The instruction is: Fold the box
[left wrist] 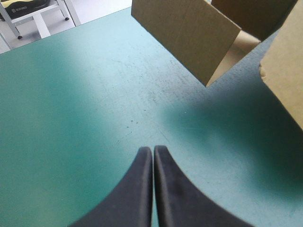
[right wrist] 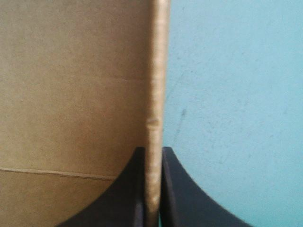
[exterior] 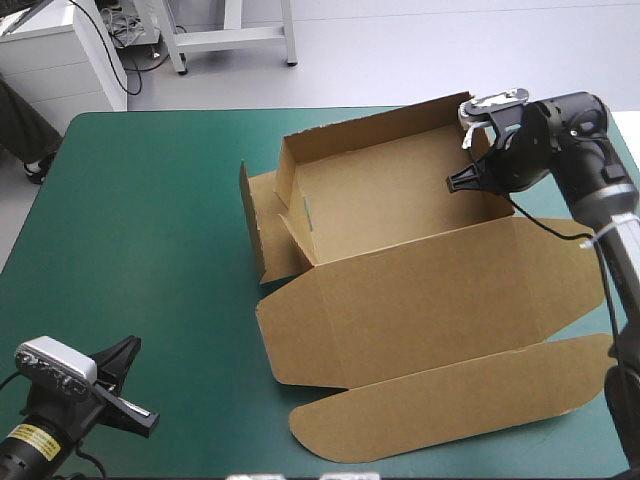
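Near left corner of the desk with the teal-green cover (exterior: 150, 230): left jaws clenched, tips together, nothing between them. They hang low over bare cover, well apart from the work, pointing toward it.

Partly folded sheet of brown corrugated board, the box (exterior: 400, 290), lies right of centre, reaching from the near edge to past mid-desk.
- Nearest part: long rounded closing flap (exterior: 450, 410), flat on the cover.
- Next: broad lid panel (exterior: 420, 290), also flat, joined to the tray along a crease.
- Beyond: tray floor (exterior: 390, 190) with the far wall (exterior: 370, 125) and the left wall (exterior: 285, 175) standing.
- Outside the left wall, a loose side flap (exterior: 255, 215) stands untucked. The left wrist view shows it upright (left wrist: 184, 38) ahead of the jaws.

Right side of tray: right jaws grasping the box, pinched on the upper edge of the right wall. In the right wrist view that board edge (right wrist: 156, 94) runs between the black fingers (right wrist: 182, 189), brown face on one side, teal-green cover on the other.

Judgement: the step in hand is wall-raising, right wall now being set up; about midway. The next move probably calls for rolling that wall inward and pressing it down to lock, then the same for the left flap. The idle left arm would likely have to come in and brace the tray, as light board may slide.
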`<state>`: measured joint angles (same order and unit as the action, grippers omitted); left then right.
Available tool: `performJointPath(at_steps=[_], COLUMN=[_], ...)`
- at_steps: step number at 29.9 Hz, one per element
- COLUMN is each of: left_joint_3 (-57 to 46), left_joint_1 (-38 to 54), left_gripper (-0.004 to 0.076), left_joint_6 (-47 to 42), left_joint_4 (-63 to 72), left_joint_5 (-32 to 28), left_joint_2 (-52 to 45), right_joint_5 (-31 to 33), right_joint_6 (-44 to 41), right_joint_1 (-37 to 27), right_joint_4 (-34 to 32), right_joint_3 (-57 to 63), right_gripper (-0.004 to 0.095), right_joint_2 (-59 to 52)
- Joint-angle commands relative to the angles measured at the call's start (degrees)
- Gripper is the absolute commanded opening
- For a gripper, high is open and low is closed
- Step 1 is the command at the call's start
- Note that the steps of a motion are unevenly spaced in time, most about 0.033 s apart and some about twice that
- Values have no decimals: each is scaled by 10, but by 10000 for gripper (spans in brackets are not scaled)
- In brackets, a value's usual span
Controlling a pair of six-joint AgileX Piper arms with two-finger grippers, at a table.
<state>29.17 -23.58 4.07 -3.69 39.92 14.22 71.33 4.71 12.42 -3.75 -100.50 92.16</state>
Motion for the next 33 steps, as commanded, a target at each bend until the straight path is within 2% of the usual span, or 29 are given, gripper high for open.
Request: performJointPath(at_steps=[1,5,8,11,14,17,23,25,28,33], left_joint_3=[14,14,14,14,14,14,14,14,23,80], left_joint_1=[0,0,0,0,0,0,0,0,0,0], left_gripper=[-8,1,78,225,428,554,564,561,524,496], left_joint_6=[-5,-5,-5,-5,-11,-25,-33,-9,17,11], left_joint_4=[1,29,19,12,0,4,70,76,76,68], left_joint_5=[-41,-39,-38,-40,-46,-63,-70,-82,-104,-105], left_joint_2=[7,7,7,7,7,7,7,7,14,88], right_joint_5=[5,5,5,5,5,5,5,5,5,5], right_joint_6=[-4,-4,-4,-4,-11,-15,-15,-15,-15,-15], right_joint_1=[-5,-5,-5,-5,-5,-5,-5,-5,-5,-5], right_joint_4=[-4,-4,0,0,0,0,0,1,5,5], right_joint_3=[-22,-22,-22,-19,-18,-18,-15,-13,-13,-13], right_gripper=[-20,-20,-20,-20,-20,-20,-20,-20,-20,-20], right_joint_2=[-72,-103,-120,-133,-142,-149,-155,-155,-155,-155])
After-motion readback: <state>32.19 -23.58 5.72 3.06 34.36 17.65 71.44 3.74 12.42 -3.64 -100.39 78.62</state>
